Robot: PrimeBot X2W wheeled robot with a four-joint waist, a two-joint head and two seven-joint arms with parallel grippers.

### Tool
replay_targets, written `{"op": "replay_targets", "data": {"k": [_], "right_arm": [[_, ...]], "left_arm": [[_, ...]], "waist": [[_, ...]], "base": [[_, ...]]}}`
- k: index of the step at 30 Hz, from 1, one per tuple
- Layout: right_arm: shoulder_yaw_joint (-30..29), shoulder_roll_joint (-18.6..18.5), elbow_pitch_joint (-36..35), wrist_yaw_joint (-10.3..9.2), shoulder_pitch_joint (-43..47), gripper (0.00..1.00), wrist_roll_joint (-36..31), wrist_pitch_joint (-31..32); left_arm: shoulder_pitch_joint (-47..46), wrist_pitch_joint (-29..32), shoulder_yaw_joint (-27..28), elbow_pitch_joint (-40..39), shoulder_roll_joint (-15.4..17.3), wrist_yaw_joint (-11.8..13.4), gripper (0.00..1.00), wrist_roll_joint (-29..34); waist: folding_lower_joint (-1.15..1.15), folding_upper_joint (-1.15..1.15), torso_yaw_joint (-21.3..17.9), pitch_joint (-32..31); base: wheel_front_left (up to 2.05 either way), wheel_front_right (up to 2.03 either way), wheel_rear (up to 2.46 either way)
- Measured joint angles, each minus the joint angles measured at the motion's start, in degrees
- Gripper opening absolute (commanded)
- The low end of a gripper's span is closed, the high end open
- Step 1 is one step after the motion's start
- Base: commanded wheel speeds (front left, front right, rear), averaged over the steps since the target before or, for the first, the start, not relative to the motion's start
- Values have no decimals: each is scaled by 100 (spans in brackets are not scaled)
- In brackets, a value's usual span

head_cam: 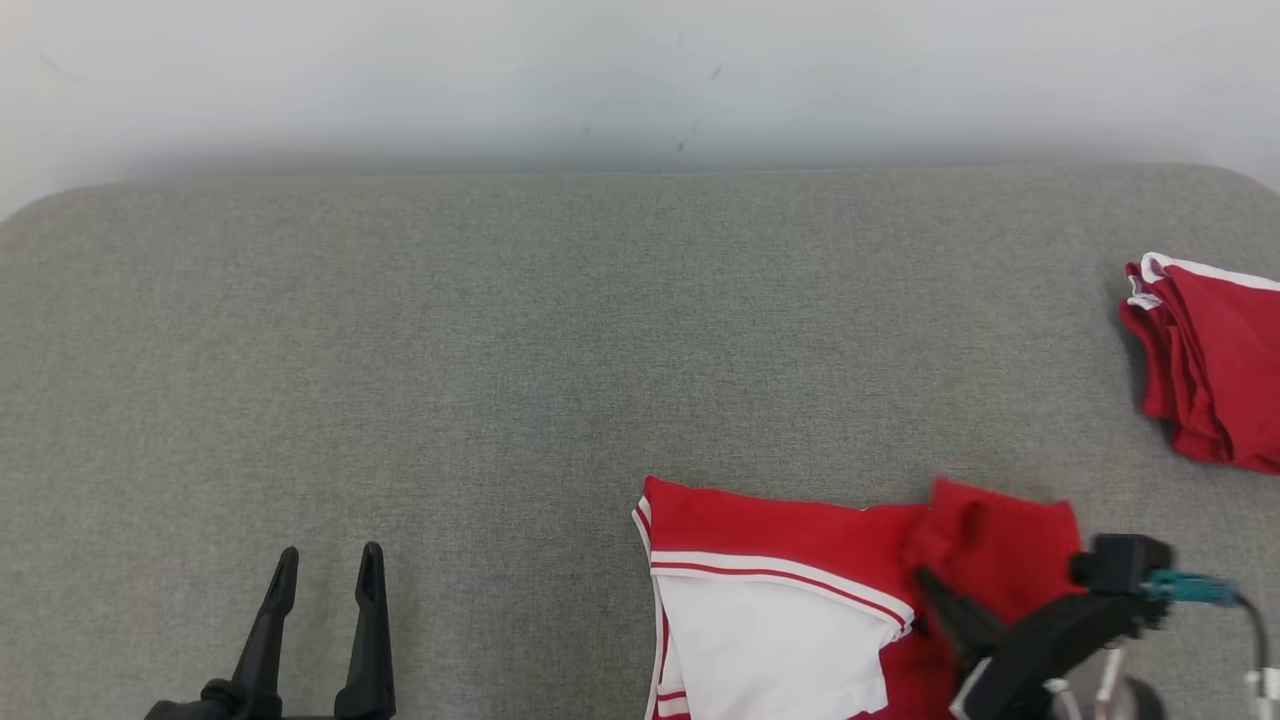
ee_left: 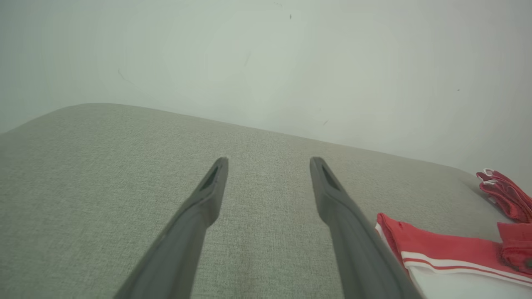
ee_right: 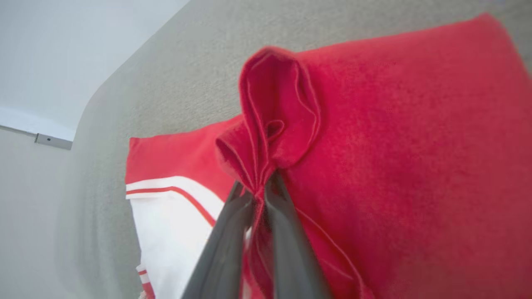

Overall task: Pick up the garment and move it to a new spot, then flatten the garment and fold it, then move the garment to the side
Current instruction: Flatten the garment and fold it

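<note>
Left pincer (head_cam: 330, 550) at lower left of head view, fingers pointing straight up the frame, spread wide, nothing between them, bare grey desk (head_cam: 500, 350) beneath; no contact with the surface. In left wrist view the same pincer (ee_left: 269, 160) shows both dark fingers apart, aimed toward the far desk edge and the pale wall (ee_left: 266, 62).

Right arm enters from the lower right corner of head view, slanting up-left, black wrist block with teal connector (head_cam: 1190, 588) behind it. Right pincer (head_cam: 928, 578) points up-left onto the garment (head_cam: 780, 520). In right wrist view the pincer (ee_right: 257, 187) is pressed together on a bunched fold of the red cloth, which sticks up past the fingertips in a loop; rest of that red panel is partly lifted off the desk.

Garment red with white panel and red-white stripe, lower right of head view, near desk edge, apart from the left pincer. Visible part runs left-right across the frame, stripe slanting down toward the right, white panel below it. Bottom edge of frame cuts it off, so true long axis can't be told. Also seen at lower right of left wrist view (ee_left: 436, 245).

Second red folded garment (head_cam: 1215, 360) at right edge, upper right of the first, well apart from it
</note>
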Motion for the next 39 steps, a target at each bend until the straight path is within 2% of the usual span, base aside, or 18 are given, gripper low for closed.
{"op": "replay_targets", "data": {"k": [5,9,26,27,28,34,39], "right_arm": [[1076,-3,19,0,-108,0,261,-147],[1695,-2,130,-1,-281,0,368,-180],[2729,-2,821,-1,-808,0,500,-237],[2755,-2,866,-1,-842,85,500,-274],[2782,-4,891,-1,-873,100,504,-276],[2817,-3,780,-1,-896,100,517,-166],[2532,2,64,-1,-643,100,547,29]], "left_arm": [[-29,0,-4,43,23,-1,100,-55],[-136,0,-36,97,32,-2,100,-81],[-210,0,-11,134,-16,-8,100,-102],[-227,0,-10,132,-16,-8,100,-102],[-226,0,-15,135,-20,-9,100,-102],[-222,0,18,136,-38,-9,100,-102],[-207,0,69,127,-51,-10,100,-91]], "waist": [[0,0,70,17],[0,0,144,41],[0,0,337,94],[0,0,346,95],[0,0,354,96],[0,0,370,78],[0,0,349,47]], "base": [[0,0,0],[0,0,0],[0,0,0],[0,0,0],[0,0,0],[0,0,0],[0,0,0]]}}
